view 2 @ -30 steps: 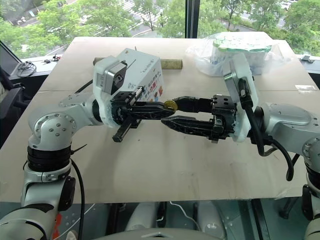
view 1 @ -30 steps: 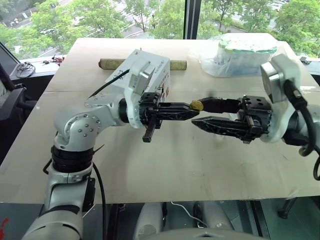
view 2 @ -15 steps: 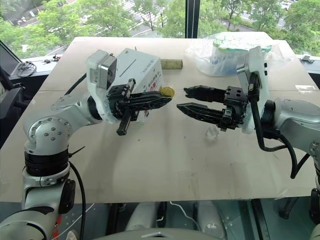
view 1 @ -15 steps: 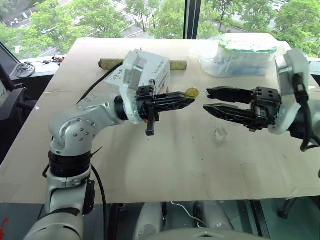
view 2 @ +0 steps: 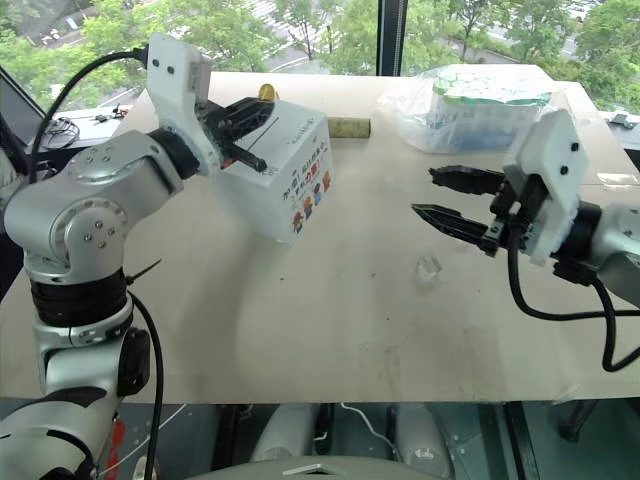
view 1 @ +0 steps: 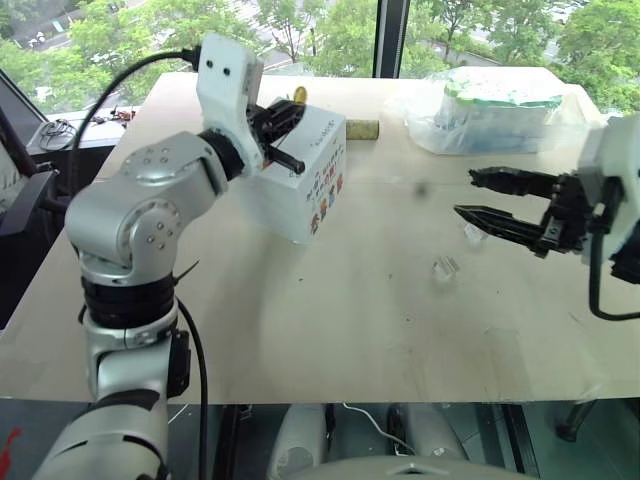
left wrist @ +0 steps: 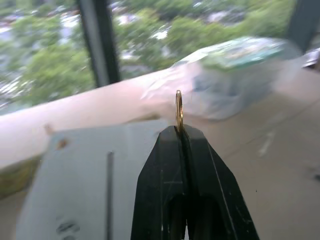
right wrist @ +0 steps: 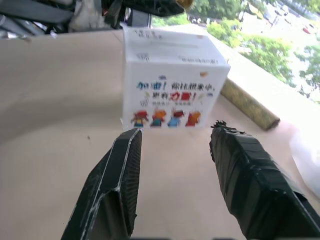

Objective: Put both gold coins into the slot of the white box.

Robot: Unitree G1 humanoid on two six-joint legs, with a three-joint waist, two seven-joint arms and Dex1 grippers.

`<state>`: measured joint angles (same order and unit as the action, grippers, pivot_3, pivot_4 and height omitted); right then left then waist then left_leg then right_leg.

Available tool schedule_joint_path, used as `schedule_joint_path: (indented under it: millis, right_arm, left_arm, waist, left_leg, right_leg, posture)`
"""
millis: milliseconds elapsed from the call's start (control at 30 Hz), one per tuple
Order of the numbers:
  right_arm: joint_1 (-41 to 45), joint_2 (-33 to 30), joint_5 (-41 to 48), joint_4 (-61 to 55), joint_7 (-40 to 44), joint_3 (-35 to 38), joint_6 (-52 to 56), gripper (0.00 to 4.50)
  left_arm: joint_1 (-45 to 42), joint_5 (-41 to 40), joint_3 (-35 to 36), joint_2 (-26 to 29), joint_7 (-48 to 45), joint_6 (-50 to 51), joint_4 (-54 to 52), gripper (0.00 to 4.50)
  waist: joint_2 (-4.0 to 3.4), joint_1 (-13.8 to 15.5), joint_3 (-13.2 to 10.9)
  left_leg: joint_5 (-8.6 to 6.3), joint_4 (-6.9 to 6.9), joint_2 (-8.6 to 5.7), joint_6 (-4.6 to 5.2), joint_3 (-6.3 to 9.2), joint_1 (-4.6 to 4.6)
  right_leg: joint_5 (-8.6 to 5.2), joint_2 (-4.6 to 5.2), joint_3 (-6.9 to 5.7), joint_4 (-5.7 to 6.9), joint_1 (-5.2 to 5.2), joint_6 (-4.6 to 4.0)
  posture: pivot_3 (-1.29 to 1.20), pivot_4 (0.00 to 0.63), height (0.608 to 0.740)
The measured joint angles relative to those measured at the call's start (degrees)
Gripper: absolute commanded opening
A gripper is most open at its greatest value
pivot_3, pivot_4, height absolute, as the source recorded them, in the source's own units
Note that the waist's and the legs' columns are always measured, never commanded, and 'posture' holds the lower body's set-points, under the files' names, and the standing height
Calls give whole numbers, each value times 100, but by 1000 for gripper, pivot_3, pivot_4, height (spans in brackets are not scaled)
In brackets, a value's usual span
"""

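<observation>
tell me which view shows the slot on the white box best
The left wrist view: the slot runs as a thin dark line along the top of the white box, beside the left gripper shut on a gold coin. The eye views show that top face at a shallow angle; the right wrist view mainly shows the cartoon face.

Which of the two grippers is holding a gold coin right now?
The left gripper, shut on a gold coin standing edge-up between its tips above the white box. The right gripper is open and empty, away from the box.
</observation>
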<state>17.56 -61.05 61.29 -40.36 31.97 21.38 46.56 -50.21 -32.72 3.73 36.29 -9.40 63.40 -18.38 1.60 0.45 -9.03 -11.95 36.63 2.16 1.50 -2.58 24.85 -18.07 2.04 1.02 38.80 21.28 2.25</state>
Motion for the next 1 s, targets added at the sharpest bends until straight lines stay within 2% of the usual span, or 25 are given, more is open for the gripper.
schedule_joint_path:
  millis: [67, 333, 533, 667, 1000]
  right_arm:
    - [-153, -98, -82, -8, 147, 229, -8, 2362]
    - [-303, -206, -358, 33, 645, 469, -110, 2362]
    - [-385, -310, -379, -12, 984, 901, -187, 2362]
    - [-473, -326, -419, -28, 1024, 910, -182, 2362]
    - [-425, -358, -394, -149, 867, 890, -162, 2362]
  left_arm:
    - [-217, 276, -289, 233, 123, 369, 164, 0]
    - [-461, 711, -709, 247, -90, 952, 791, 0]
    - [-559, 837, -576, -82, -159, 1245, 785, 0]
    - [-658, 843, -424, -278, -186, 1520, 786, 0]
    - [-907, 1093, -374, -380, -158, 2026, 871, 0]
  waist:
    - [0, 0, 0]
    - [2, 25, -2]
    - [2, 37, -1]
    - [2, 31, -1]
    - [-1, 14, 1]
  left_leg:
    - [1, -7, -1, -2, -7, -9]
    - [2, -8, -1, -4, -7, -3]
    - [2, -5, -2, -4, -5, -7]
    - [2, -1, -2, -4, -7, -8]
    - [2, -1, -1, -5, -7, -13]
  right_leg:
    - [0, -2, 5, 1, 0, 0]
    - [0, 3, 4, -3, 1, 0]
    - [0, 5, 2, 2, -1, 0]
    - [0, 4, 4, 6, -2, 0]
    - [0, 4, 8, 8, -2, -1]
  posture:
    - [0, 150, 740]
    - [0, 150, 740]
    - [0, 150, 740]
    - [0, 150, 740]
    - [0, 150, 740]
